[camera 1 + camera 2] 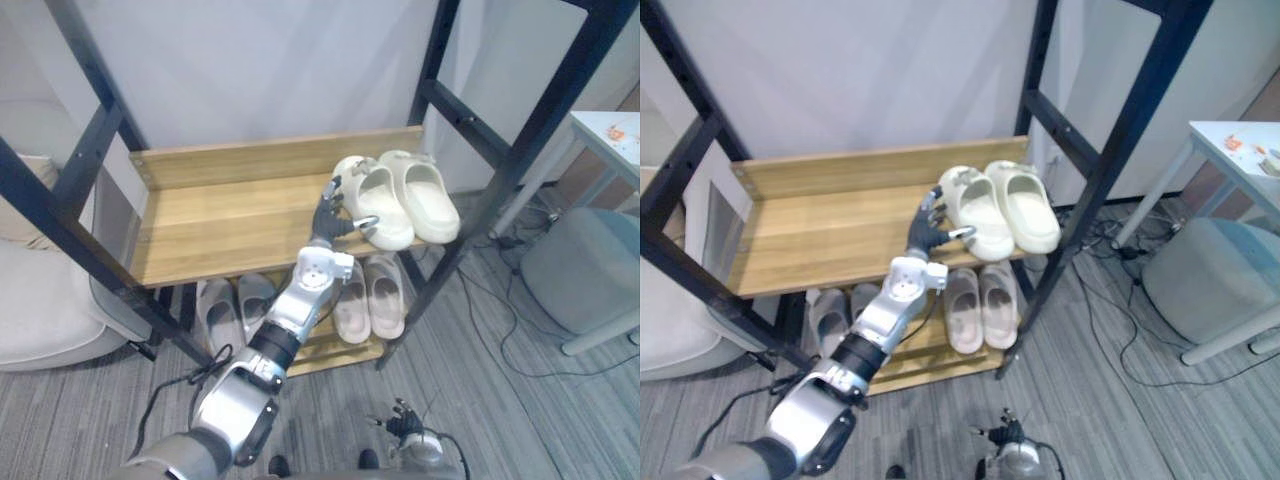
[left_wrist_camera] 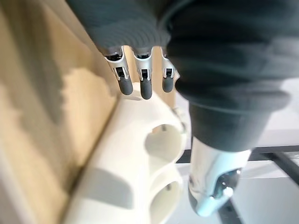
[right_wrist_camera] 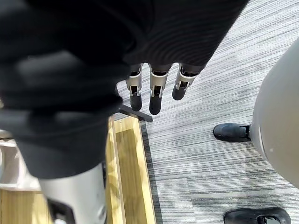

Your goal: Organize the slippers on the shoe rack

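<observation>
Fingers [image 2: 145,88] of the left hand [image 1: 328,222] reach out straight and loosely spread over the rim of a cream slipper [image 1: 378,210], with the thumb set apart at the slipper's near end and nothing pinched or gripped. That slipper lies side by side with its mate [image 1: 428,198], the two touching, toes toward the front edge, at the right end of the upper shelf [image 1: 230,225] of the shoe rack [image 1: 520,155], a black frame with wooden boards. On the lower shelf [image 1: 330,355] a grey pair [image 1: 235,305] sits at the left and a beige pair [image 1: 368,295] at the right, below the cream ones. The right hand [image 1: 405,425] hangs low over the grey carpet [image 1: 480,380], well apart from the rack, fingers straight and relaxed, holding nothing. A white armchair [image 1: 40,310] stands left of the rack, a grey pouf [image 1: 580,270] and a white table [image 1: 610,130] to its right
</observation>
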### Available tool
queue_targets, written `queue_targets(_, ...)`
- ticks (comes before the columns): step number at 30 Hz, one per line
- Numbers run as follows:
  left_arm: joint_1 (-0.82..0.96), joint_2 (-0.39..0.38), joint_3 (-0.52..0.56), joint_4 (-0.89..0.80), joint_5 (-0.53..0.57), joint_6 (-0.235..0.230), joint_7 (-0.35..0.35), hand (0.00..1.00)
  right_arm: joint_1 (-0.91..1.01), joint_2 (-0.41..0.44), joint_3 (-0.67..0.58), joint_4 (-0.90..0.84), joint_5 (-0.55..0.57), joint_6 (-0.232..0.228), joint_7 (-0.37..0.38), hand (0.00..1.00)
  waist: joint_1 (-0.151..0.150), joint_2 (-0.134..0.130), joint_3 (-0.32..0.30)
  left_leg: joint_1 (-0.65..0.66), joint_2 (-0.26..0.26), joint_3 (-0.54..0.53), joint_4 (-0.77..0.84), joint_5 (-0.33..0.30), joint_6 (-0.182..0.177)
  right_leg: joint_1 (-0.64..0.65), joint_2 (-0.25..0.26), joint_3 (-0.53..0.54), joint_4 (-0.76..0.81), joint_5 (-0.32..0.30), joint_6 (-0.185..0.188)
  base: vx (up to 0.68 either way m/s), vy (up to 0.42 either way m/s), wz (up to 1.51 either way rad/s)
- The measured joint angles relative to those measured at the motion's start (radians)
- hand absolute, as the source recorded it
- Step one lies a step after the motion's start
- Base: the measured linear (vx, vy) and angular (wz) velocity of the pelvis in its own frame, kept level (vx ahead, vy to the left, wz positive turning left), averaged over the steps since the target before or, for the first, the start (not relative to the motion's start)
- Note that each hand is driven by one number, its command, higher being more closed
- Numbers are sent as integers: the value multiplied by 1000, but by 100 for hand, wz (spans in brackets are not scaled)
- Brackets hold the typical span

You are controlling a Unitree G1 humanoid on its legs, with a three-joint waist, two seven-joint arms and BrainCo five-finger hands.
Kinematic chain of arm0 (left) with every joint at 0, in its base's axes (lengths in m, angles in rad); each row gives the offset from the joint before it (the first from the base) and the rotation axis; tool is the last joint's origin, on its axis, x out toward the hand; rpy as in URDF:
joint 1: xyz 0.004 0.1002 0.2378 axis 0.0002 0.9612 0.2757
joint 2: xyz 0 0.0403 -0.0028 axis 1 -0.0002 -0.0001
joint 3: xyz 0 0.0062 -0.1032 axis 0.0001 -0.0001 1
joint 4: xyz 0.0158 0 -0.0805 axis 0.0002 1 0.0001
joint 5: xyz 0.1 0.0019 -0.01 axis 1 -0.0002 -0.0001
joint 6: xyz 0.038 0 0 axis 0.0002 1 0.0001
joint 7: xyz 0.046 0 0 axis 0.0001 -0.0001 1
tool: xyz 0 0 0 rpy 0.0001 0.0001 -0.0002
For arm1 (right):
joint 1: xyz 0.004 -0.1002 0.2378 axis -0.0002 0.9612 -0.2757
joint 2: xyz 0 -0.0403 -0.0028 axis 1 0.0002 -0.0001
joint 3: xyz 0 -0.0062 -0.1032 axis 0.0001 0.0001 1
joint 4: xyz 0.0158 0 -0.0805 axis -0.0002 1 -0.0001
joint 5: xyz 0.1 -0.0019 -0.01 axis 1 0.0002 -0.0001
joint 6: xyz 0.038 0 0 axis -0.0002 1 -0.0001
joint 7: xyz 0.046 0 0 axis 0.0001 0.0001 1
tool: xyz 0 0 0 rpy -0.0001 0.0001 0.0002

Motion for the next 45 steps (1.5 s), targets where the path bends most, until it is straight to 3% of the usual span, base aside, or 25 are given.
queue_targets(5,58,0,-49,-186,-10,-24,-32,0,8,-1,35,1,1,1,8,0,27,9,-6,-8,-3,-26,5,4,4,4,-3,-22,0,-2,0,-4,-4,15)
queue_targets(13,227,-3,-213,-427,-85,-65,-123,0,21,3,79,7,1,1,13,0,55,25,-23,10,-11,-82,5,9,11,30,-15,-76,52,-43,4,-20,1,22)
queue_targets(21,456,35,-344,-470,-199,-72,-262,0,23,8,104,25,0,1,14,0,61,26,-46,24,-17,-127,6,14,14,66,-17,-121,51,-49,9,-16,-10,15)
queue_targets(25,600,51,-343,-369,-197,-69,-298,0,20,8,110,49,0,-1,14,0,66,14,-58,51,-20,-142,5,14,14,97,-17,-143,51,-62,10,-31,-13,17)
queue_targets(32,723,97,-229,-41,-144,-30,-327,0,17,5,109,65,0,-18,12,0,67,-1,-50,66,-20,-185,5,21,9,129,-15,-173,51,-80,14,-29,-18,16)
queue_targets(40,738,117,-28,319,70,-28,-291,0,11,-1,99,73,0,-38,12,0,65,-15,-26,81,-24,-208,5,23,9,148,-16,-179,54,-88,18,-14,-2,4)
queue_targets(45,761,118,108,417,139,-24,-238,0,-1,0,58,93,0,-39,11,0,63,-17,-16,82,-27,-207,5,21,9,147,-21,-177,61,-93,21,0,0,0)
